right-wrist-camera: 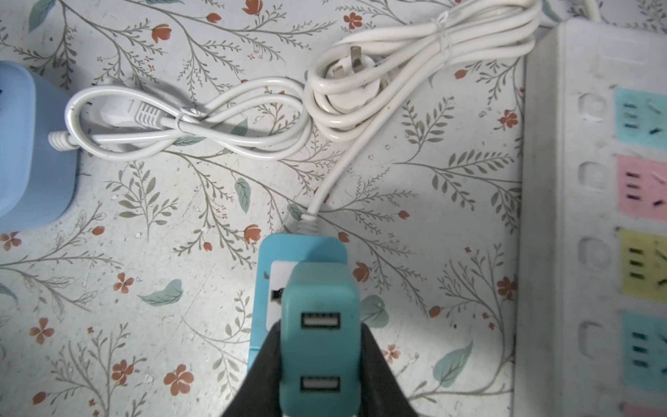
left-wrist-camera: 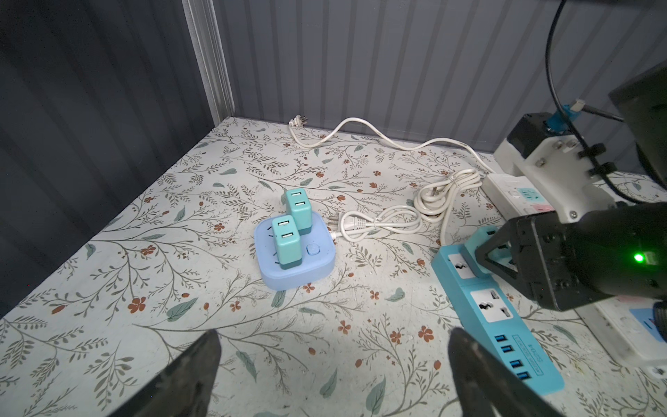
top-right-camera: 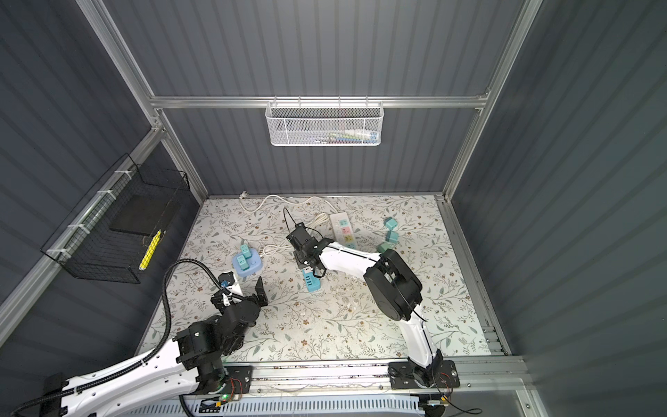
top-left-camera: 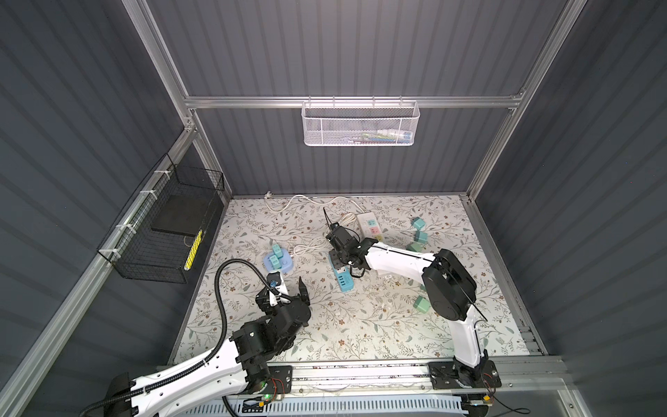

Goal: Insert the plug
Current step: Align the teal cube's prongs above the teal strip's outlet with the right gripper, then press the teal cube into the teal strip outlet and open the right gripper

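Right claw (right-wrist-camera: pixel 320 355) clamped on plug (right-wrist-camera: pixel 319 289), over strip (right-wrist-camera: pixel 306 247) end socket (prongs hidden, can't tell if seated). Left claw (left-wrist-camera: pixel 334 343) spread wide, empty.

a white mesh basket (top-left-camera: pixel 361 127) is hanging on the back rail (top-left-camera: pixel 252 102); a black wire basket (top-left-camera: pixel 151 269) on the left wall (top-left-camera: pixel 72 144) is holding a yellow strip (top-left-camera: pixel 193 249).
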{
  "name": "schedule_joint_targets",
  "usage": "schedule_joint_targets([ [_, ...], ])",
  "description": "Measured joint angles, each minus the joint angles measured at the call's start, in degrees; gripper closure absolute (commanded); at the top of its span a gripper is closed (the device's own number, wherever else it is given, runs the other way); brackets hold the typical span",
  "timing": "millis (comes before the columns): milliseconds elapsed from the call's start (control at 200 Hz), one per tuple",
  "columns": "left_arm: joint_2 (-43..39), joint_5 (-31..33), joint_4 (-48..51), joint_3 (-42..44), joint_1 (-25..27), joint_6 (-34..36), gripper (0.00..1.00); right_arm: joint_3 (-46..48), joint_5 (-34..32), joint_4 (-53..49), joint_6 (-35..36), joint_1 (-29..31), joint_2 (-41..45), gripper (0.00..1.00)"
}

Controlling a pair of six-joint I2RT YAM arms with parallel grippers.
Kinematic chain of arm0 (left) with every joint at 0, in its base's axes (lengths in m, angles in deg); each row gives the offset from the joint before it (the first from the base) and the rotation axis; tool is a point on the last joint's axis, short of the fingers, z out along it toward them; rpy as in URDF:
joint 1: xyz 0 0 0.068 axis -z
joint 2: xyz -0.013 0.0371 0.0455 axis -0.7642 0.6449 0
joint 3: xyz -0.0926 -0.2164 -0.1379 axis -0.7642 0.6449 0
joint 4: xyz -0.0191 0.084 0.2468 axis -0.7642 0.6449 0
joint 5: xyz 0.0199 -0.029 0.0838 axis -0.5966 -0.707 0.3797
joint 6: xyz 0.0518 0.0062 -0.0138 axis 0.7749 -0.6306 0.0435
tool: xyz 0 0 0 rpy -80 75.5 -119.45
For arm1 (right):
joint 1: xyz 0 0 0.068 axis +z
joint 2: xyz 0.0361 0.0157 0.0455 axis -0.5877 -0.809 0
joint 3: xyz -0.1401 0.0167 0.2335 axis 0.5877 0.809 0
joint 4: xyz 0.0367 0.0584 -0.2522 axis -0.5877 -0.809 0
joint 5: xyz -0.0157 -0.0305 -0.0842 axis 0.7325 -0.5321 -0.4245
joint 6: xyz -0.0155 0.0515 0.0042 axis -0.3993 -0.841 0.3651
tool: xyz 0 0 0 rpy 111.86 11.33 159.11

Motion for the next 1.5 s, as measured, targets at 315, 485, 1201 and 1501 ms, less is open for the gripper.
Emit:
schedule_joint_targets([
  [315,0.00,-0.02,0.00,0.00,0.00,0.04,0.02,-0.83,0.42,-0.22,-0.79,-0.22,-1.20,0.84],
  [485,-0.26,-0.09,0.04,0.00,0.00,0.11,0.02,-1.29,1.16,-0.81,-0.72,-0.46,-1.18,0.74],
  [1201,3.26,-3.26,-1.81,-5.22,-0.07,7.48,0.00,4.31,9.73,-9.01,0.61,-2.05,12.72,0.27],
  [1501,9.01,-3.69,-6.62,-7.26,-0.11,9.31,0.00,23.63,0.24,-3.87,-1.49,-5.25,31.28,0.01],
])
